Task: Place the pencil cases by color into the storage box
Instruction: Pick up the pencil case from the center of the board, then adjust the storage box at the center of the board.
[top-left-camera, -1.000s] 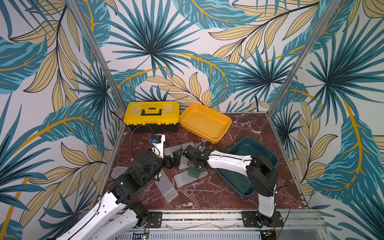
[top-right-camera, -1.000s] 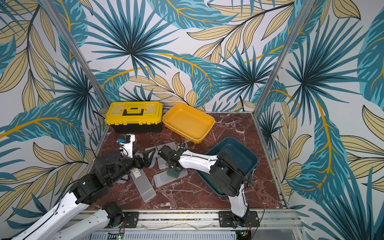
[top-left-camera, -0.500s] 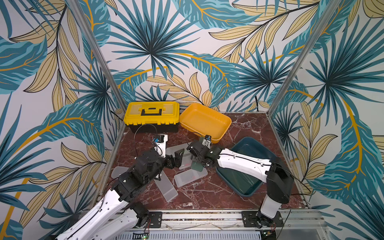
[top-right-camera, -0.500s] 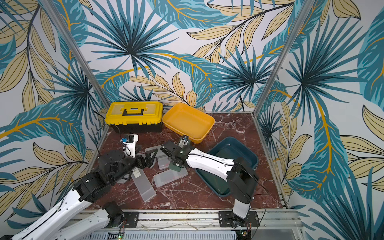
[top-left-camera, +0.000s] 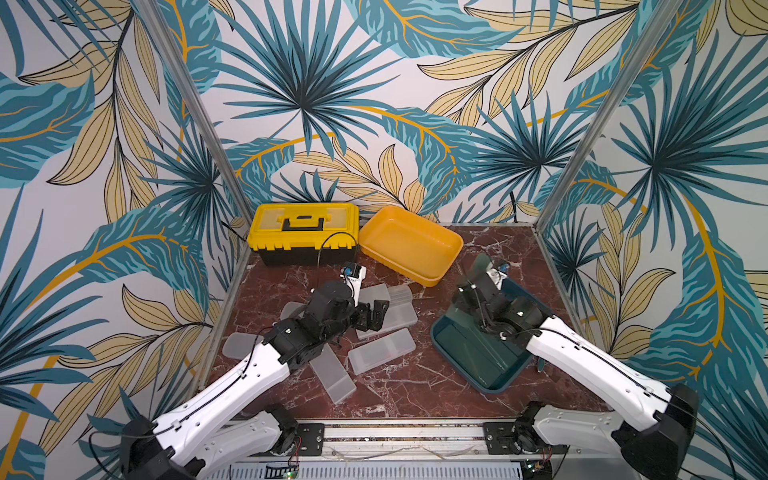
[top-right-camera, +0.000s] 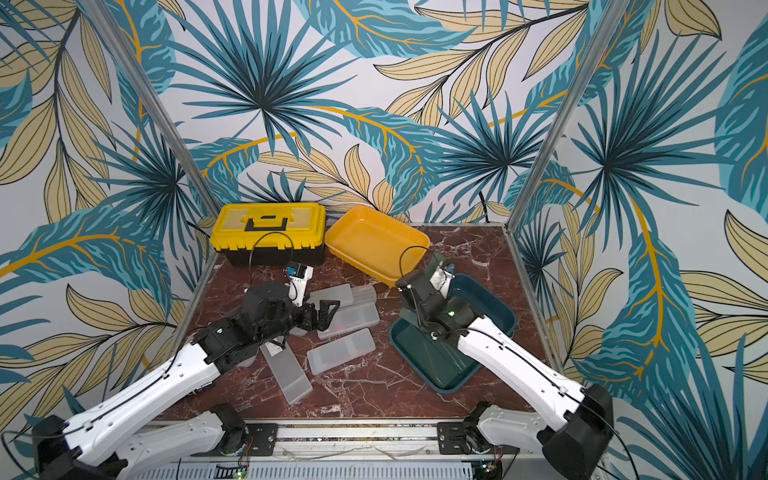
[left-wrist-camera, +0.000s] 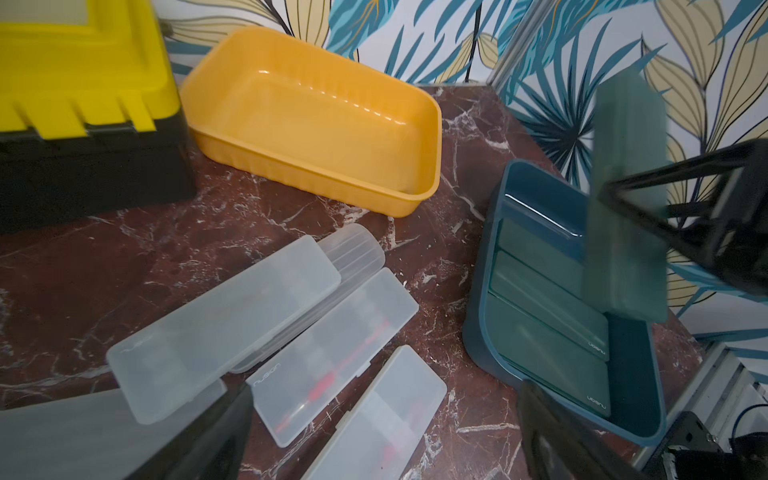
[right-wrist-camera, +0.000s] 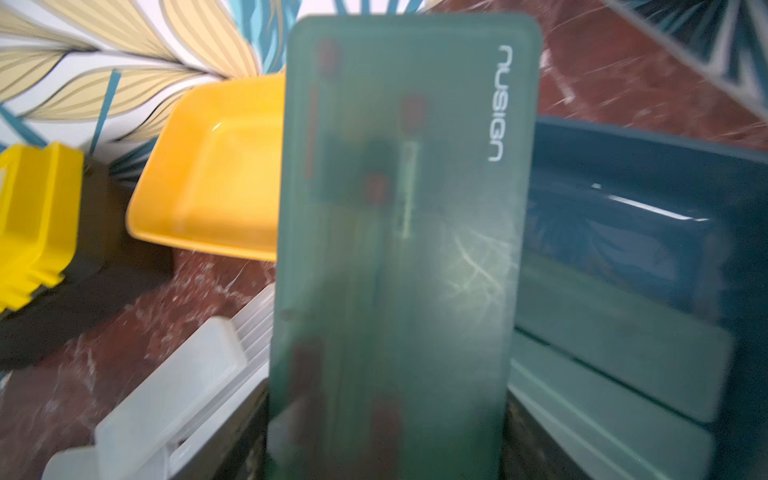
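On your bench (top-left-camera: 395, 399), nearest first: frosted white pencil cases (top-left-camera: 331, 372) lie flat and scattered on your left half, some overlapping, at least one showing red contents through its lid. Your left pincer (top-left-camera: 376, 314) hangs well above them, spread wide, with nothing between its fingers. On your right half sits the teal storage box (left-wrist-camera: 478, 324), with dark green cases (left-wrist-camera: 544, 361) lying flat side by side inside it. Your right pincer (left-wrist-camera: 636, 199) pinches one more dark green pencil case (right-wrist-camera: 399, 249) around its middle, nearly upright, over the box's far part. Behind: an orange-yellow tray (top-left-camera: 409, 245), then a yellow toolbox (top-left-camera: 303, 232), lid shut, against the back wall.
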